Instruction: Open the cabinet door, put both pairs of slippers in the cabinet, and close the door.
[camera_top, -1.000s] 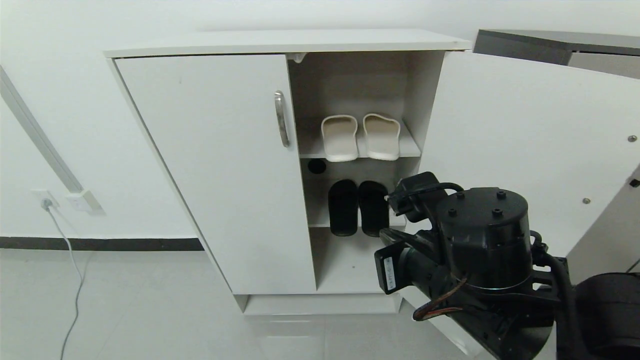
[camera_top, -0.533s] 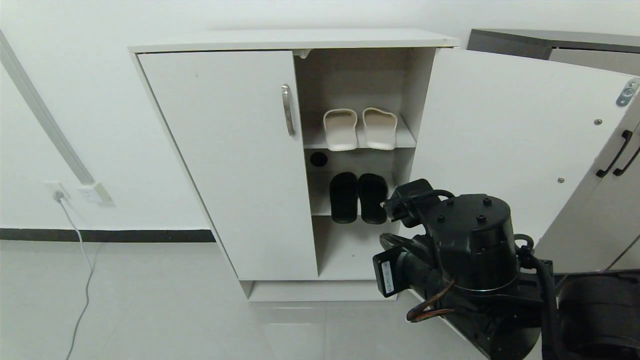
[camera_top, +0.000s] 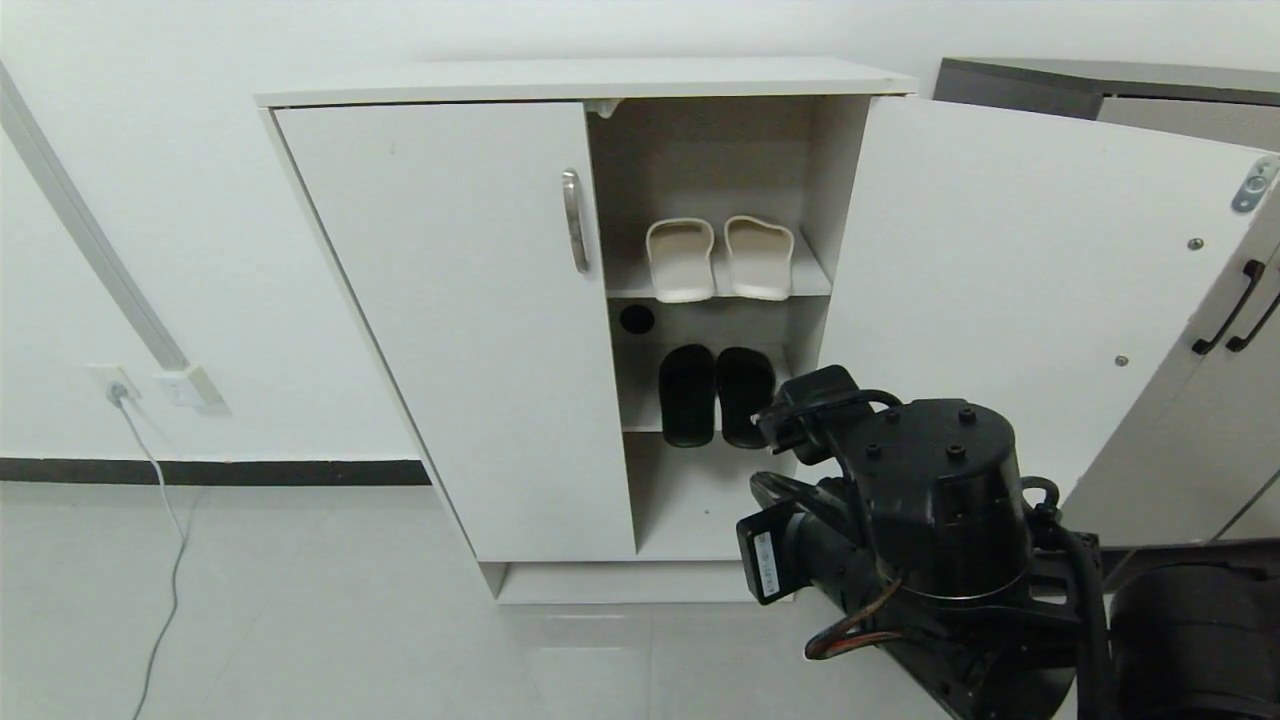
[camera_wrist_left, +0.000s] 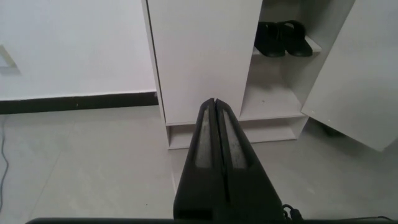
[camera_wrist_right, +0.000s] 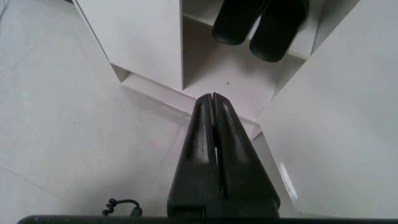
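- The white slippers (camera_top: 720, 258) lay side by side on the upper shelf of the cabinet (camera_top: 600, 76), and the black slippers (camera_top: 715, 392) on the shelf below.
- The right arm (camera_top: 930, 520) hid one black heel's edge and the lower corner of the open right door (camera_top: 1000, 280).
- The left door (camera_top: 440, 300) was closed.
- The left end effector (camera_wrist_left: 214, 101) hung over the floor (camera_wrist_left: 93, 162), fingers pressed together and empty.
- The right end effector (camera_wrist_right: 213, 96) was likewise pressed together, before the bottom compartment.

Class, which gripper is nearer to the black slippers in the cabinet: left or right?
Right. The right gripper is just outside the open cabinet, below the black slippers; the left gripper is farther back over the floor.
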